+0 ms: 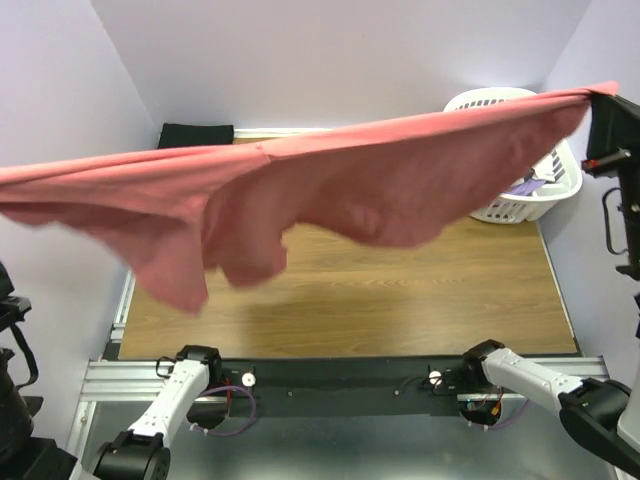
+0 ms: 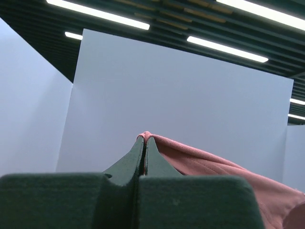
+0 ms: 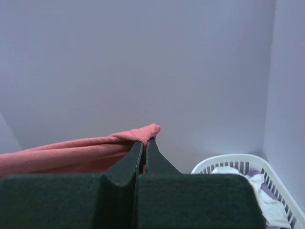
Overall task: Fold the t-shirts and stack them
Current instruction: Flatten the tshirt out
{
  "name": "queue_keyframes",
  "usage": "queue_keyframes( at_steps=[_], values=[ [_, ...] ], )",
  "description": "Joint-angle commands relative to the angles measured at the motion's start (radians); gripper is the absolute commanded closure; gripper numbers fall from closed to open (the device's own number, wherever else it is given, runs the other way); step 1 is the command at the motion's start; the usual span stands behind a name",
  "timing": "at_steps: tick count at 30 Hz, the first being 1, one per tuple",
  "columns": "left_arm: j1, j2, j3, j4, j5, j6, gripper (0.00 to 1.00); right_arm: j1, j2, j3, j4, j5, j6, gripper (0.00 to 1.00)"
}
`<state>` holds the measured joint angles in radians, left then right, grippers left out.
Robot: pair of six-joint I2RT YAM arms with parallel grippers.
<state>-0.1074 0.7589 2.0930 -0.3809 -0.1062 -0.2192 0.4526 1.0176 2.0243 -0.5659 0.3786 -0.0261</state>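
Fingers (image 2: 128, 164) of L gripper (image 2: 145, 139) pressed together on one end of red shirt (image 1: 330, 185); R gripper (image 3: 145, 142) pinched the same way on the other end. Red shirt hangs stretched between them, high over table (image 1: 400, 300), loose folds sagging lowest toward L side. Behind it, far R corner: basket (image 1: 530, 205) w/ cloth inside. Far L corner: black shirt (image 1: 196, 133), a flat dark rectangle on table

At the far right corner of my wooden bench (image 1: 400, 300) stands a white slatted basket (image 1: 528, 208), white and purple laundry (image 1: 530, 186) heaped inside. Pale walls (image 1: 330, 50) close me in; strip lights (image 2: 224, 47) glow overhead.
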Motion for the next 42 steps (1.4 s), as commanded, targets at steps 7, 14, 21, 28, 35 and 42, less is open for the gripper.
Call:
queue_keyframes(
  at_steps=[7, 14, 21, 28, 35, 42],
  values=[
    [0.006, 0.108, -0.216, 0.026, -0.014, 0.087, 1.00, -0.008, 0.036, -0.197, -0.025, -0.021, -0.064, 1.00],
    [0.006, 0.216, -0.761, 0.253, 0.014, 0.095, 1.00, -0.008, 0.159, -0.616, 0.108, 0.100, -0.083, 0.99],
    [0.006, 0.667, -0.822, 0.352, -0.021, 0.089, 1.00, -0.046, 0.448, -0.884, 0.495, 0.154, -0.127, 0.99],
    [0.006, 1.130, -0.570, 0.252, -0.041, 0.063, 1.00, -0.139, 0.843, -0.785, 0.652, 0.116, -0.152, 0.99],
    [0.008, 1.310, -0.390, 0.235, -0.064, 0.073, 1.00, -0.198, 1.012, -0.662, 0.675, 0.082, -0.192, 0.99],
    [0.008, 1.298, -0.387, 0.209, -0.043, 0.034, 1.00, -0.207, 1.043, -0.608, 0.675, 0.066, -0.196, 0.99]
  ],
)
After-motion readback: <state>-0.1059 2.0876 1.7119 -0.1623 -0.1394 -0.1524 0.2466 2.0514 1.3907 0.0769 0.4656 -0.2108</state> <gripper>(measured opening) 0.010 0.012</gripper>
